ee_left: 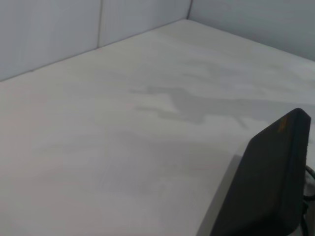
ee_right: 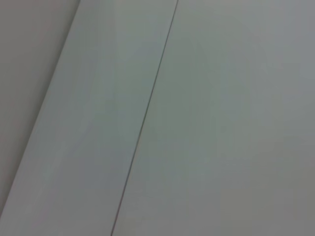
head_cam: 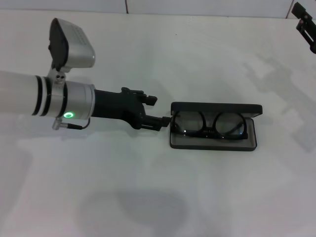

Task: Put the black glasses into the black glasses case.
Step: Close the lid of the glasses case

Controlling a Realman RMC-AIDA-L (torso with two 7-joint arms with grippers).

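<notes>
The black glasses case (head_cam: 213, 146) lies open on the white table, right of the middle, its lid raised along the far side. The black glasses (head_cam: 210, 124) lie inside it on the greyish lining, lenses facing up. My left gripper (head_cam: 161, 109) is at the case's left end, fingers apart, with the near finger (head_cam: 162, 120) touching the case's left edge. The left wrist view shows the outside of the case's lid (ee_left: 268, 182) with small orange lettering. My right gripper (head_cam: 307, 25) is parked at the far right corner.
The white table (head_cam: 148, 187) spreads all around the case. A white wall with panel seams runs along the far edge (ee_left: 98, 24). The right wrist view shows only a pale panel with a seam (ee_right: 147, 118).
</notes>
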